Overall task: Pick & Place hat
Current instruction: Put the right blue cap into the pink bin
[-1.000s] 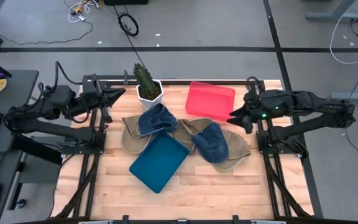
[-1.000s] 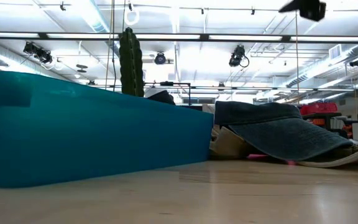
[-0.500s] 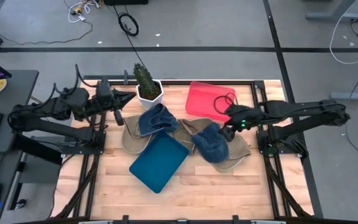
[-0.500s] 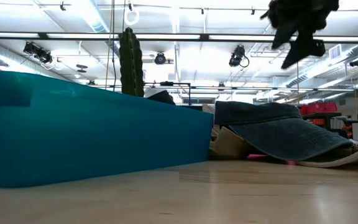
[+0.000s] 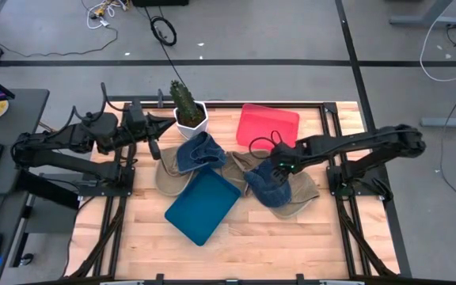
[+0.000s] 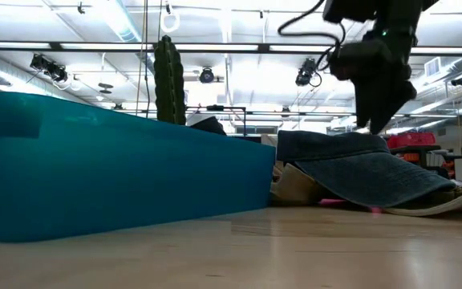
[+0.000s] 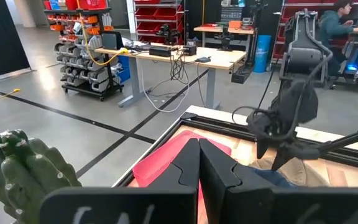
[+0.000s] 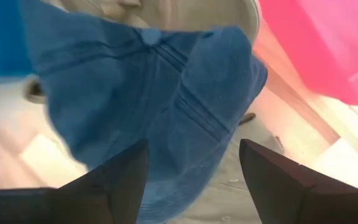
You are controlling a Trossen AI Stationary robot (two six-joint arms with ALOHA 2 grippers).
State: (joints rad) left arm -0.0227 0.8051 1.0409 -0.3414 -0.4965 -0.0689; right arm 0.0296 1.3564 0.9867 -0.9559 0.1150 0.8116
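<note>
Step in hand, as judged: approach to grasp the right-hand blue hat (image 5: 269, 180). Right pincer (image 5: 279, 168) hangs directly above the hat's crown, fingers spread wide and empty; the right wrist view shows both dark fingers straddling the denim with clear gap either side. Low view has the pincer just over the hat (image 6: 359, 166), not yet touching.

Left pincer (image 5: 153, 127) waits near the desk's far-left corner, beside the potted cactus (image 5: 187, 106); fingers pressed together, holding nothing.

How to do it well (judgement): descend straight down so one finger lands each side of a fold in the crown, not on the flat brim. Cloth is soft, so go deep enough to gather a ridge before closing. A tan hat (image 5: 303, 188) lies under the blue one; a shallow pinch on the top layer alone avoids dragging both. Lift vertically, then check that the tan hat stays put.

Hat description: blue denim cap, stitched seam panels meeting at a top button (image 8: 146, 37), crumpled. It lies right of desk centre, overlapping the tan hat, with the teal tray (image 5: 202, 206) touching or just beside it on the near-left side and the pink tray (image 5: 267, 127) toward the far edge. A second blue hat (image 5: 199, 152) sits on another tan hat (image 5: 166, 172) left of centre.
</note>
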